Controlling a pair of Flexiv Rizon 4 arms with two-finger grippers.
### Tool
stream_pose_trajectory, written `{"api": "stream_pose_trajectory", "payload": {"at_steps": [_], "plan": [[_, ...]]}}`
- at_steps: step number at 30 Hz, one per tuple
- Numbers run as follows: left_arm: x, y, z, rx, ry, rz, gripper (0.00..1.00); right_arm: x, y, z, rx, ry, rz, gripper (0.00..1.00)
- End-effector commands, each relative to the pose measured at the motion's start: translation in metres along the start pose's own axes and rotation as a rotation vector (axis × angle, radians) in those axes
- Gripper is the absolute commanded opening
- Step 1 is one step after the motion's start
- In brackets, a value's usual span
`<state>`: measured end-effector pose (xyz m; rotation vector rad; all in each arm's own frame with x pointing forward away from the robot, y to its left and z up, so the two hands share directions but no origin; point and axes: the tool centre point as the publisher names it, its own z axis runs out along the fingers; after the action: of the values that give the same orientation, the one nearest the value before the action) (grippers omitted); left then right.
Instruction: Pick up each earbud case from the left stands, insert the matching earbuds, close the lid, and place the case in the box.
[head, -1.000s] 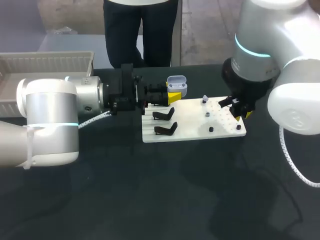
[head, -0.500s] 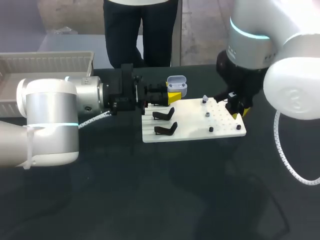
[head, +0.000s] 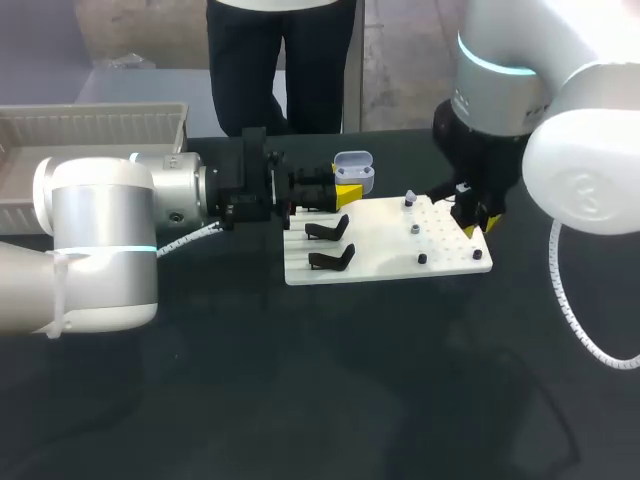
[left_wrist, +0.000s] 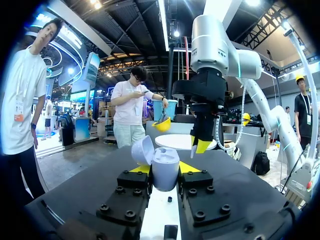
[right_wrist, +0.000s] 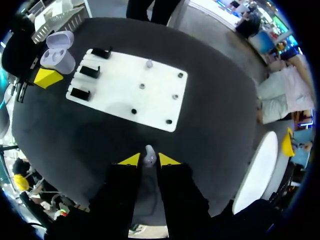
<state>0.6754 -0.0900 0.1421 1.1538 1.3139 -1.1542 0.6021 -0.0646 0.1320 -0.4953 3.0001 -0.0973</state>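
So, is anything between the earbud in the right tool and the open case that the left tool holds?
Nothing visible does. The earbud in the right tool and the case in the left tool, lid open, have only air between them; the white board lies lower.

One white board (right_wrist: 125, 85) carried three black stands (right_wrist: 80, 93) and six small pegs (right_wrist: 175, 96). One earbud case (left_wrist: 165, 167), one earbud (right_wrist: 149, 155) off the board and one box (head: 100, 125) were counted. Two arms were present, a left arm (head: 100, 240) and a right arm (head: 520, 100), each ending in two yellow-tipped fingers, four tips in all.
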Motion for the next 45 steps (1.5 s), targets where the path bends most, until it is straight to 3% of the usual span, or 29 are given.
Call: {"api": "stream_pose_trajectory", "payload": {"at_steps": [1,5,9,20,23,39,45], "plan": [[0.002,-0.001,0.000,-0.007,-0.007,0.005,0.00,-0.004,0.015,-0.016,0.027,0.031,0.362,0.00],[0.002,-0.001,0.000,-0.007,-0.007,0.005,0.00,-0.006,0.030,-0.028,0.043,0.052,0.526,0.00],[0.002,-0.001,0.000,-0.007,-0.007,0.005,0.00,-0.006,0.042,-0.036,0.129,0.054,0.687,0.00],[0.002,-0.001,0.000,-0.007,-0.007,0.005,0.00,-0.001,0.065,-0.042,0.152,0.047,1.055,0.00],[0.002,-0.001,0.000,-0.007,-0.007,0.005,0.00,-0.004,0.067,-0.047,0.102,0.017,1.048,0.00],[0.002,-0.001,0.000,-0.007,-0.007,0.005,0.00,-0.004,0.067,-0.047,0.102,0.017,1.048,0.00],[0.002,-0.001,0.000,-0.007,-0.007,0.005,0.00,-0.023,0.072,-0.056,0.042,0.068,1.104,0.00]]}}
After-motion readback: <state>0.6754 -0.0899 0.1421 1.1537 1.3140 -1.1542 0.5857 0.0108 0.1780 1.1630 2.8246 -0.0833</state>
